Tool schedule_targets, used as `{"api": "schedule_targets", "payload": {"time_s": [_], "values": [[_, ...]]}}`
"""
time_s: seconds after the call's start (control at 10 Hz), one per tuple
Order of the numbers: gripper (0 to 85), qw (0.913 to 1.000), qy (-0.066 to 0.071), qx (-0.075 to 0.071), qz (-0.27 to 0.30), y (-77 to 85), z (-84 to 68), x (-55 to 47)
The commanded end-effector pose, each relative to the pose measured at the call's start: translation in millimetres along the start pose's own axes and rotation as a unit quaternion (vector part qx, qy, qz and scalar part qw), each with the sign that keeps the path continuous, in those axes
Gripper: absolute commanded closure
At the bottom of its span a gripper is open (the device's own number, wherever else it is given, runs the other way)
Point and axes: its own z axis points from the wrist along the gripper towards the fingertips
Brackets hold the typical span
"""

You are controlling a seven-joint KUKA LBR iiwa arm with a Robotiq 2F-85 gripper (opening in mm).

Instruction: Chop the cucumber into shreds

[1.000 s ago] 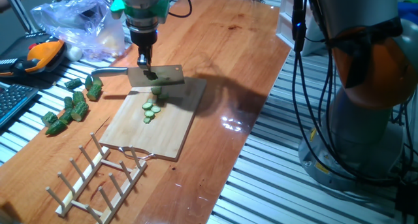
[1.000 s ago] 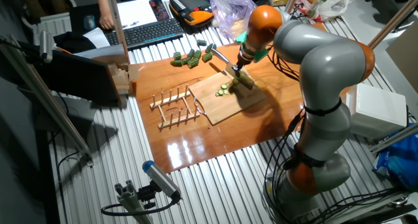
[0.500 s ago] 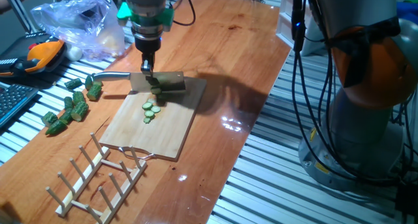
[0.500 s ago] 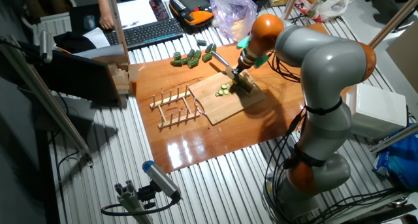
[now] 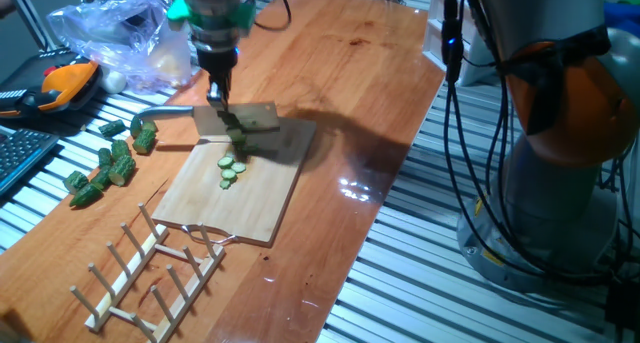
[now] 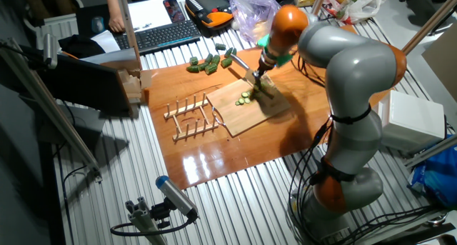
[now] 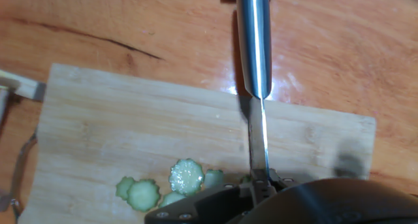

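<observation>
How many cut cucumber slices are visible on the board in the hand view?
5 pale green round cucumber slices lie in a cluster on the light wooden cutting board, left of the steel knife blade. The gripper housing along the bottom edge may hide more.

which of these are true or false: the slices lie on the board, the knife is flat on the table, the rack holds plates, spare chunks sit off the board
1. The cucumber slices lie on the wooden board. True.
2. The knife lies flat on the table. False: the gripper holds it by the blade over the board.
3. The wooden rack holds plates. False: its pegs are bare.
4. Spare green chunks sit off the board, on the table. True.
</observation>
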Motion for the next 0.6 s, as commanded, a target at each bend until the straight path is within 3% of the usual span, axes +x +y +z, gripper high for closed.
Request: {"api": "schedule_targets", "payload": {"time_s": [0.0, 0.3, 0.5], "values": [[85.0, 1.0, 0.001, 0.0, 0.0, 1.0, -9.8, -0.9], [85.0, 1.0, -0.005, 0.001, 0.0, 1.2, -2.4, -0.3], [85.0, 0.9999, -0.007, -0.007, 0.013, 7.9, 0.6, -1.9]]}}
